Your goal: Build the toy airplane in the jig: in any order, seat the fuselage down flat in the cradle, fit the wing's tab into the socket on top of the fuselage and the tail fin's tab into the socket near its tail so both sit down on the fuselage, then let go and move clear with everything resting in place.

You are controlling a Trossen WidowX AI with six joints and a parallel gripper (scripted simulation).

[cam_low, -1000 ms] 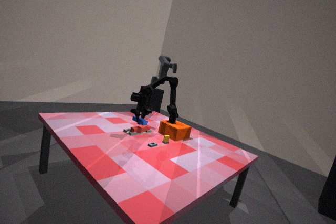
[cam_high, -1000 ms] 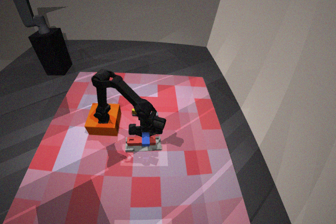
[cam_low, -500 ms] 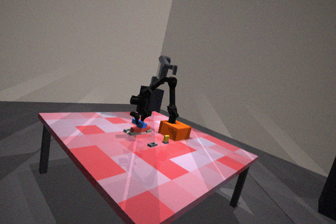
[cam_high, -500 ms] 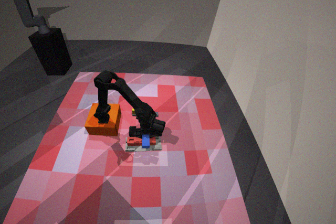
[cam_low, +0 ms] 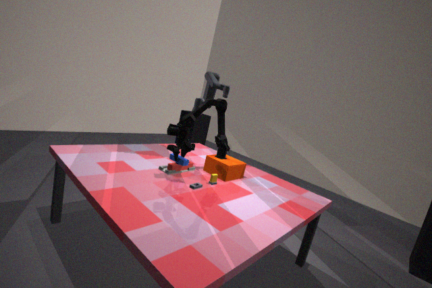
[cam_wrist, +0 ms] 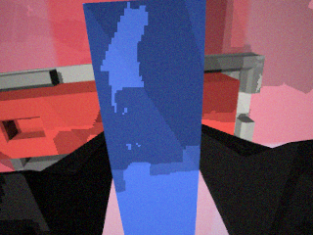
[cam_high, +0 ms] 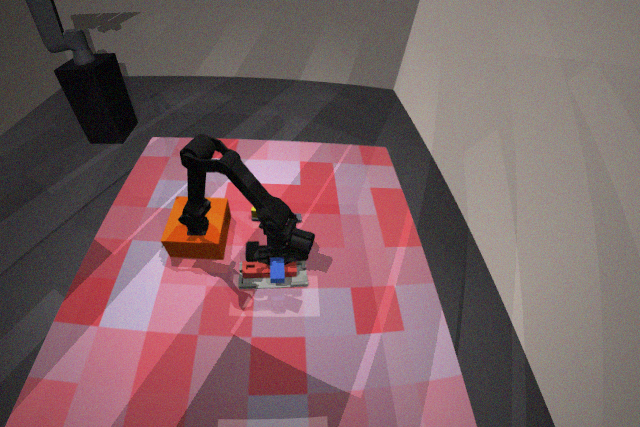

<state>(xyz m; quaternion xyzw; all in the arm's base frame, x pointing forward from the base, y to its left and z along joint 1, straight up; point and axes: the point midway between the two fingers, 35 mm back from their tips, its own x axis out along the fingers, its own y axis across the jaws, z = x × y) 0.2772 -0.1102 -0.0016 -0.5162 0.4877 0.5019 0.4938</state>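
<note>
wing: blue, flat slab; looks rigid and light, held across its narrow width near one end, crossing just above the fuselage.
fuselage: red block lying in the grey cradle; tail socket open.
end effector: clamped on the wing.
tail fin: yellow, standing apart on the surface.

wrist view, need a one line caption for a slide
End effector gripping the blue wing just above the red fuselage seated in the grey jig.
</note>
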